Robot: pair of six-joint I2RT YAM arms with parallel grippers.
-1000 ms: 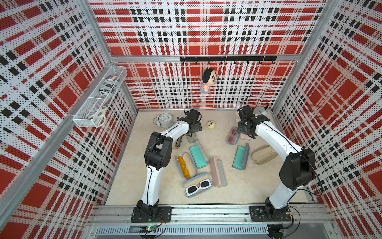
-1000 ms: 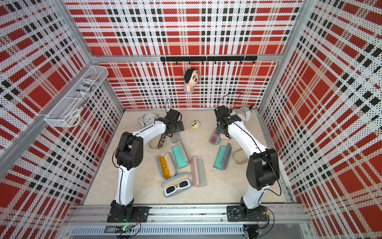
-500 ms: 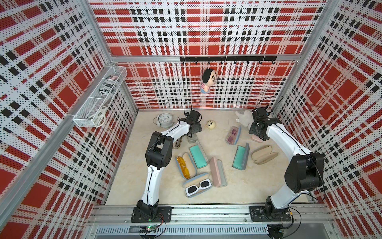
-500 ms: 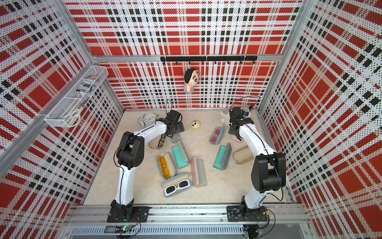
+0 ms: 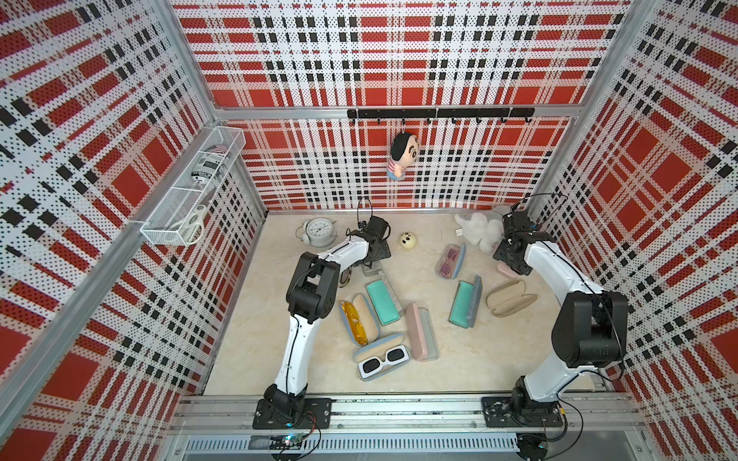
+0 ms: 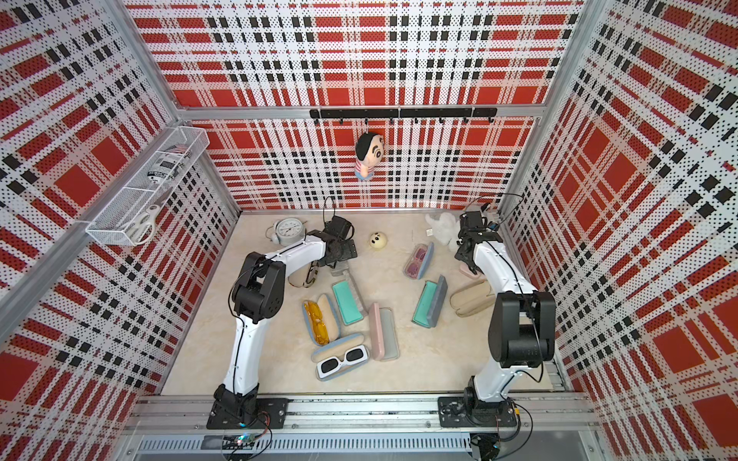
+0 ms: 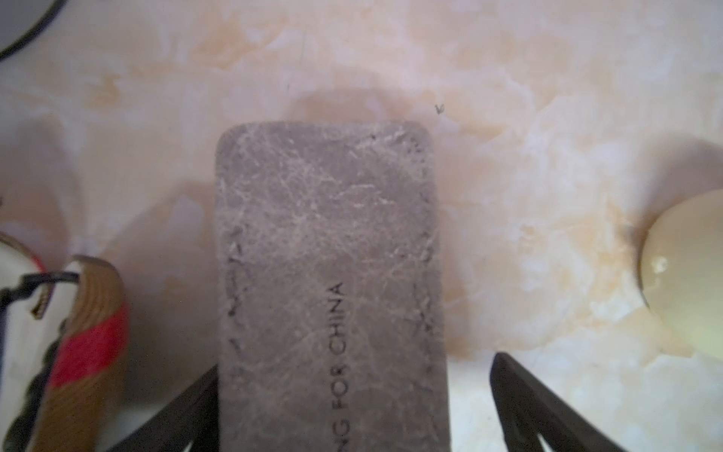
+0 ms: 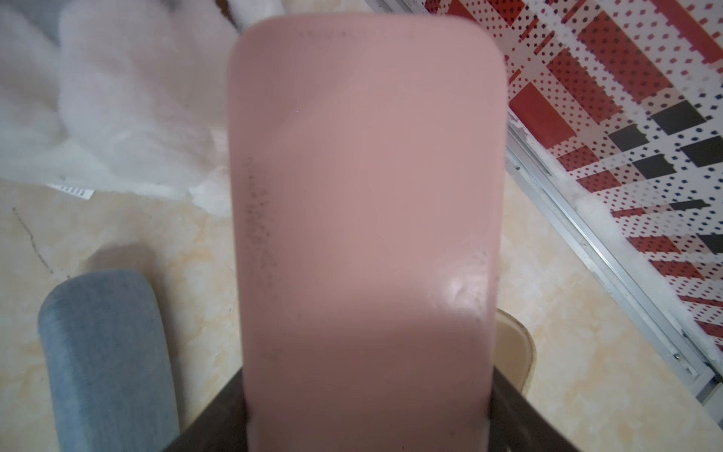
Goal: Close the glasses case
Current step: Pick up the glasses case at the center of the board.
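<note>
Near the back wall an alarm clock [image 5: 318, 231] stands beside the left gripper [image 7: 354, 364]. Its jaws are spread wide astride one end of a grey glasses case [image 7: 328, 235] lying on the marbled tabletop [image 7: 547, 117], and one finger stands clear of the case's edge. A round cream toy [image 5: 407, 240] sits to its right. Further right lie an open denim-blue case [image 5: 451, 261] holding pink glasses and a white plush [image 5: 479, 231]. By the right wall the right gripper [image 8: 367, 391] is clamped on a pink glasses case [image 8: 364, 195], with fingers against both long sides. An open beige case [image 5: 511, 297] lies close by.
</note>
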